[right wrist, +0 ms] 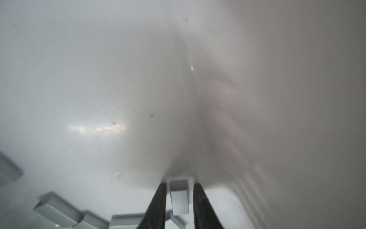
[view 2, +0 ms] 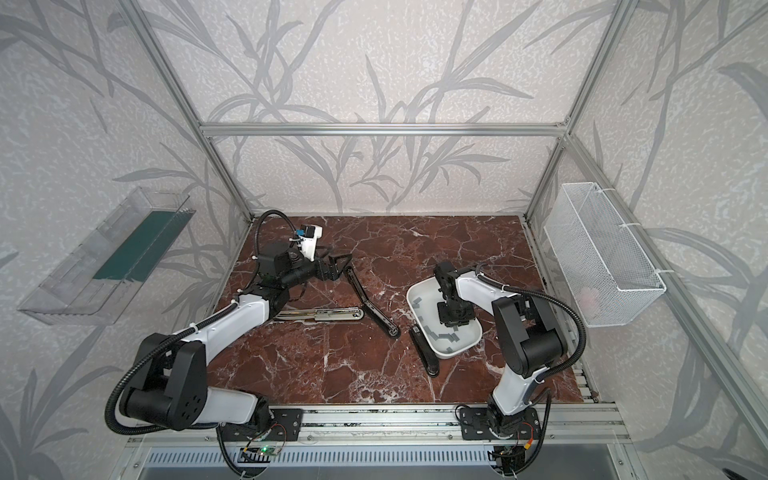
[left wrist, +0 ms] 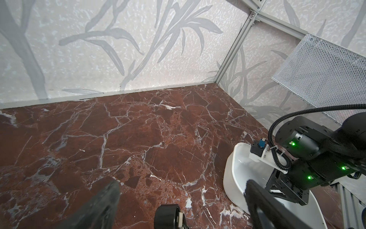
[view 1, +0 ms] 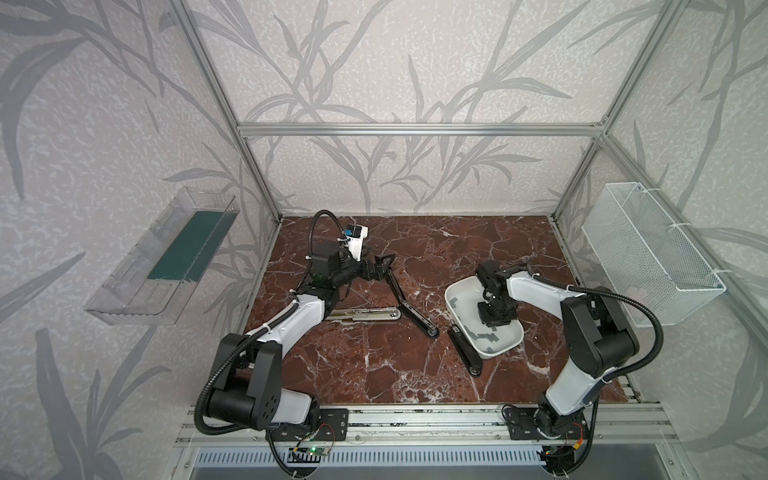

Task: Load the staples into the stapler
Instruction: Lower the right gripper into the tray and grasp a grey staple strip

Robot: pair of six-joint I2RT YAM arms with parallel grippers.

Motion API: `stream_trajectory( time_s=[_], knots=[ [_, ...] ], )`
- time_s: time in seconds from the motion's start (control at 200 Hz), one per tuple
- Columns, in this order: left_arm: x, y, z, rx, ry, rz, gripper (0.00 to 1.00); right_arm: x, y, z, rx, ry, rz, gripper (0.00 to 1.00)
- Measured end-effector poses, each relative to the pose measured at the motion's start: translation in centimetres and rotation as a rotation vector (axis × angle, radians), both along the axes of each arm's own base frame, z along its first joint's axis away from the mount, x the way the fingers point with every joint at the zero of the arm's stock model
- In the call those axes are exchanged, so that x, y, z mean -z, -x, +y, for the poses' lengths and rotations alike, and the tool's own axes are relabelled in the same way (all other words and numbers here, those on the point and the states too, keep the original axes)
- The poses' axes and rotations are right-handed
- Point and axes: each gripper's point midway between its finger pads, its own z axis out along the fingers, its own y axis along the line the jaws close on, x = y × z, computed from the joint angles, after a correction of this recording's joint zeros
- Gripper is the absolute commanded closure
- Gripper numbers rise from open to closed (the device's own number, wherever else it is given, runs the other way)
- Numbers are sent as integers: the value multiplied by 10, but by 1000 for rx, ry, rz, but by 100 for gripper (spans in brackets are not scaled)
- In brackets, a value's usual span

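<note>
No legible text, no readable labels, brands, numbers or signs

A red-brown, white-veined marble-patterned tabletop [view 1: 374,365] is enclosed by pale textured walls printed with grey leaves [view 1: 374,62] and a silver aluminium frame [view 1: 415,129]. To its left hangs a clear plastic shelf with a green liner [view 1: 137,282], and to its right a white wire-mesh basket [view 1: 648,249].

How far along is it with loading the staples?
Done: the black-and-silver stapler lies swung open on the red marble table. In hand: the right tool straddles one small grey staple strip inside the white plastic tray; a firm grip isn't clear. Remaining: carry it over, seat it, close the stapler.
</note>
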Motion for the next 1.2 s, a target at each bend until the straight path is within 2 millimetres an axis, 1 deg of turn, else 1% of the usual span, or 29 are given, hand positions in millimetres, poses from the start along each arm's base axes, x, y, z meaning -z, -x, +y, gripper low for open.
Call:
stream_trajectory(
  time_s=[0.21,0.27,0.36,0.58,0.745,0.965,1.08,1.14,1.2],
  knots=[
    [-5,1,0,-1,4,-14,1,0,16,-2,11,-13,18,71],
    [-6,1,0,0,4,-14,1,1,17,-1,13,-17,23,72],
    [-7,2,-1,3,5,-16,1,1,17,0,15,-17,22,75],
    [-13,4,-1,3,8,-31,1,0,17,0,18,-17,22,75],
    [-13,4,-1,3,9,-32,1,2,14,1,17,-14,32,83],
    [-12,3,0,-2,6,-30,1,0,14,3,13,-17,33,85],
    [-12,3,0,-5,6,-31,1,-4,12,2,6,-16,24,85],
    [-12,3,0,-7,5,-30,1,-12,10,2,-1,-15,5,85],
    [-13,4,1,-8,5,-32,1,-24,6,4,-12,-22,-26,85]
  ],
)
